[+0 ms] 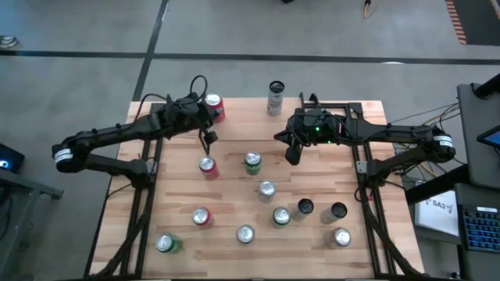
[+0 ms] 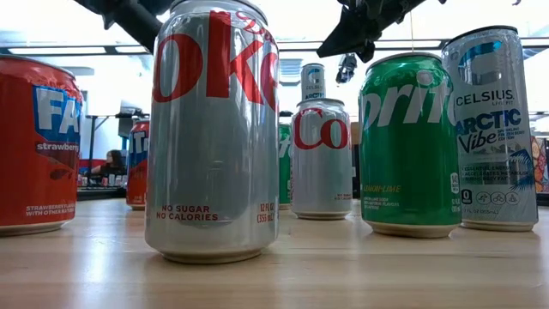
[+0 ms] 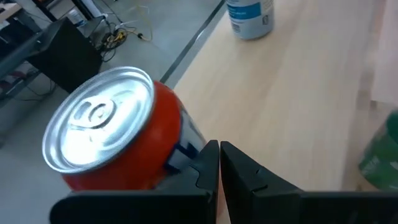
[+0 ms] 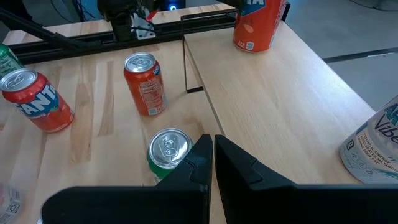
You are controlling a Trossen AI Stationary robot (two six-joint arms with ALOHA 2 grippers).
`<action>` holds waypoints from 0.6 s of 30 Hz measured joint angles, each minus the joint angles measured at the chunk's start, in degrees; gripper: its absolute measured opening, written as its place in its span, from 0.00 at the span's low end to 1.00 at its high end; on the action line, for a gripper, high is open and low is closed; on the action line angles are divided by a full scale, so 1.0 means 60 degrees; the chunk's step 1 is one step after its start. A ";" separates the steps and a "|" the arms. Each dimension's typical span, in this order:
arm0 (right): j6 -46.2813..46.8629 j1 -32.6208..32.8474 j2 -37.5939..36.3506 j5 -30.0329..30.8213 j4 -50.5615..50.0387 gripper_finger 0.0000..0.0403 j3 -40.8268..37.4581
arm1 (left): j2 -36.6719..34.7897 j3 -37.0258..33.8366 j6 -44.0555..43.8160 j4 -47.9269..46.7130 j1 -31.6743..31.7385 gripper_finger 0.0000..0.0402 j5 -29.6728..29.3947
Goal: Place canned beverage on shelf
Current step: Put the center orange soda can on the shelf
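Both jaws closed and empty; the upright green can [image 1: 252, 162] stands at seven o'clock of the right gripper [image 1: 292, 154], the nearer one.

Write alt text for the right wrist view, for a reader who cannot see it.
The right gripper is shut and empty above a light-wood shelf, beside a green can standing on the table below. Farther off on the table stand two red Fanta cans; on the shelf, an orange can stands at the far end and a pale Celsius can nearer.
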 joint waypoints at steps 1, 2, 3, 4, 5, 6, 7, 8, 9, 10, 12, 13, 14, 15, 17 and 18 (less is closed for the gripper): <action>-0.0001 0.0000 0.0000 0.0000 -0.0001 0.02 0.0000 | 0.0033 0.0000 0.0025 0.0037 0.0056 0.00 0.0003; -0.0004 -0.0004 0.0000 0.0004 -0.0003 0.02 0.0000 | 0.0062 0.0000 0.0042 0.0080 0.0110 0.00 0.0011; 0.0000 -0.0002 0.0000 0.0002 0.0000 0.02 0.0000 | 0.0096 0.0000 0.0062 0.0141 0.0165 0.00 0.0022; -0.0004 0.0000 0.0000 0.0000 -0.0004 0.02 0.0000 | 0.0116 0.0000 0.0069 0.0185 0.0222 0.00 0.0022; -0.0003 -0.0004 0.0000 0.0000 -0.0003 0.02 0.0000 | 0.0141 0.0000 0.0069 0.0223 0.0284 0.00 0.0017; -0.0002 -0.0004 0.0000 0.0000 -0.0004 0.02 0.0000 | 0.0166 0.0000 0.0069 0.0281 0.0334 0.00 0.0010; -0.0003 -0.0002 0.0000 0.0002 -0.0004 0.02 0.0000 | 0.0191 0.0000 0.0069 0.0338 0.0385 0.00 0.0005; -0.0003 -0.0001 0.0000 0.0001 -0.0004 0.02 0.0000 | 0.0214 0.0000 0.0069 0.0394 0.0428 0.00 0.0004; -0.0001 -0.0004 0.0000 0.0000 -0.0004 0.02 0.0000 | 0.0235 0.0000 0.0069 0.0442 0.0462 0.00 0.0004; -0.0003 -0.0003 0.0000 0.0003 -0.0006 0.02 0.0000 | 0.0252 0.0000 0.0069 0.0506 0.0492 0.00 0.0007; 0.0000 -0.0002 0.0000 0.0000 -0.0006 0.02 0.0000 | 0.0263 0.0000 0.0069 0.0601 0.0525 0.00 0.0004; 0.0000 -0.0002 0.0000 0.0000 -0.0007 0.02 0.0000 | 0.0261 0.0000 0.0069 0.0597 0.0526 0.00 0.0005; 0.0000 -0.0002 0.0000 0.0001 -0.0004 0.02 0.0000 | 0.0248 0.0000 0.0067 0.0593 0.0526 0.00 0.0004; 0.0000 -0.0003 0.0000 0.0000 -0.0004 0.02 0.0000 | 0.0222 0.0000 0.0043 0.0572 0.0526 0.00 0.0004; 0.0024 -0.0001 0.0000 0.0000 -0.0007 0.02 0.0000 | 0.0089 0.0000 -0.0046 0.0465 0.0498 0.00 0.0007; 0.0029 -0.0002 0.0000 0.0000 -0.0004 0.02 0.0000 | 0.0007 0.0000 -0.0099 0.0420 0.0449 0.00 0.0007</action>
